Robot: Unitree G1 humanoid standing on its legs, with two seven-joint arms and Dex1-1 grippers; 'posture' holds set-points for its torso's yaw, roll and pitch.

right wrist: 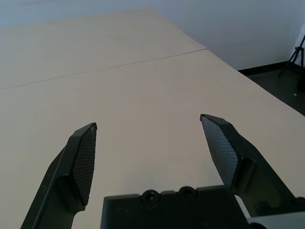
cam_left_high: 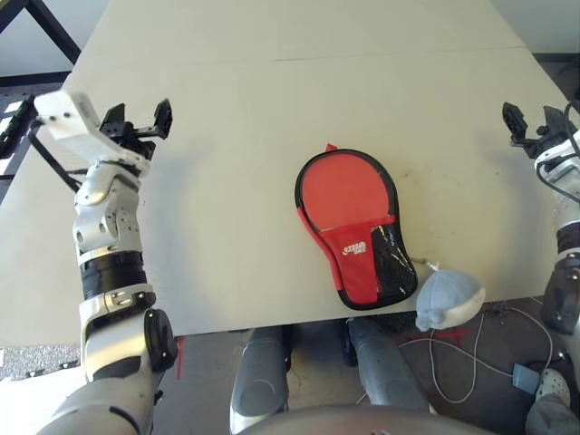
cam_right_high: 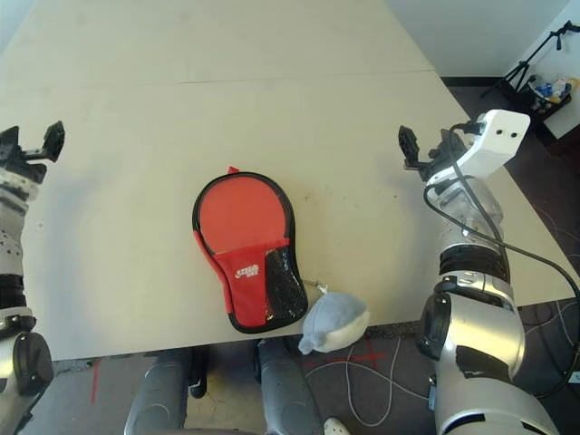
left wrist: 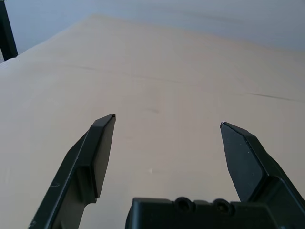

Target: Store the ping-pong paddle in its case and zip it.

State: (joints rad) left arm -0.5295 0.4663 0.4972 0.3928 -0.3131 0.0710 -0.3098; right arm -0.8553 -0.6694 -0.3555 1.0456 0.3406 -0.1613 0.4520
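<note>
Nearest the camera: pale blue plush toy (cam_left_high: 449, 299), hanging at the tabletop's (cam_left_high: 272, 109) near edge, just beside the case's handle end and apparently tied to it by a short cord. Taking the case (cam_left_high: 355, 227) as landmark: it lies flat, round end pointing away from the robot, mesh pocket w/ logo facing up. The ping-pong paddle isn't visible apart from it; the outline looks filled and the edging looks closed all round, so the paddle is prob. inside and zipped. Can't confirm the zipper is fully home. Judged: task done or nearly, maybe a zip check left. Left gripper (cam_left_high: 138, 118) hovers well to the case's left, right gripper (cam_right_high: 424, 147) well to its right. Both sets of fingers (left wrist: 97, 152) spread wide, holding nothing, touching nothing.
</note>
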